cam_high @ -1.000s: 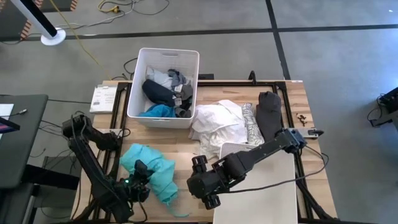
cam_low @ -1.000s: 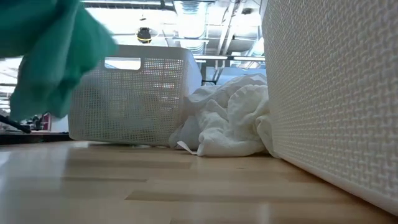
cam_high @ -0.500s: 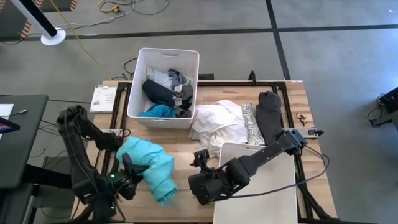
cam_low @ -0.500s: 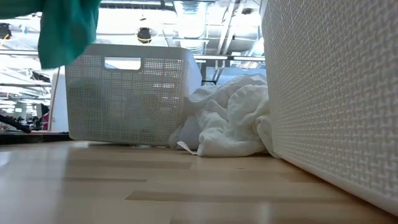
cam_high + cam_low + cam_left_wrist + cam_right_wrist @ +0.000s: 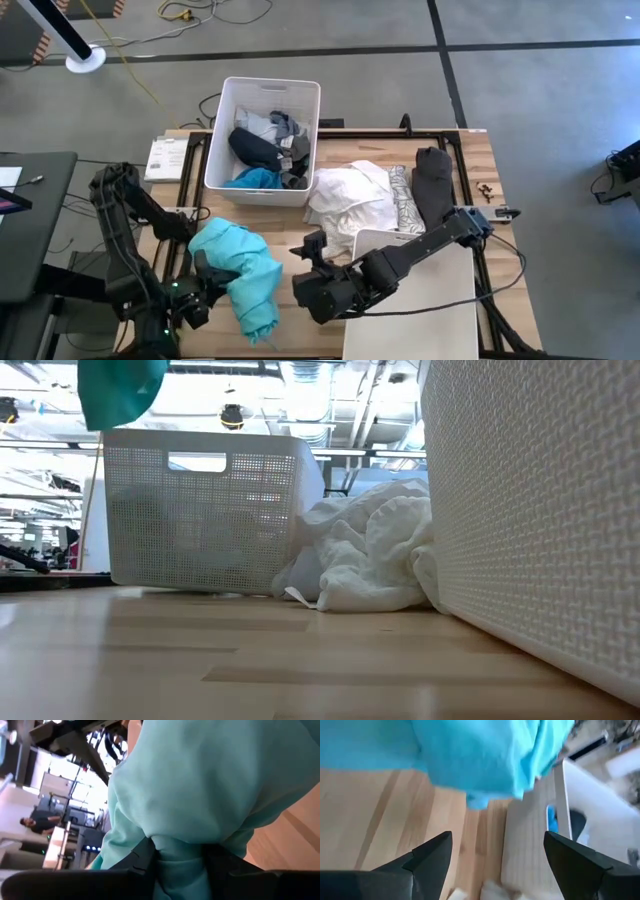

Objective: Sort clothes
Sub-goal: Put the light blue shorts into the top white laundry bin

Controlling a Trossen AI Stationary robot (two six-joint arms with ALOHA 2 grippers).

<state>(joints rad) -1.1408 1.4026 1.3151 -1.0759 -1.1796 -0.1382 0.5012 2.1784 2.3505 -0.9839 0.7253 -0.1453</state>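
Left gripper (image 5: 205,285) at the table's (image 5: 290,235) front-left: fingers (image 5: 145,857) clenched on the teal garment (image 5: 240,275), which hangs bunched in the air above the wood. In the low view only its lower edge shows, high at the left, clear of the tabletop.

Next right, far side of the table: 1 white bin (image 5: 262,140), upright, holding dark, grey-white and blue clothes (image 5: 268,150).

Centre front: right gripper (image 5: 310,248), fingers spread wide apart and grasping nothing, just beside the teal garment, pointing toward it. In the right wrist view the garment fills the space ahead of both fingertips.

Right of centre: white garment (image 5: 350,200) heaped against the first bin; a grey-white patterned piece (image 5: 402,200) beside it, then a dark grey garment (image 5: 432,185) laid flat.

Front right: second white bin (image 5: 425,300), under the right arm.
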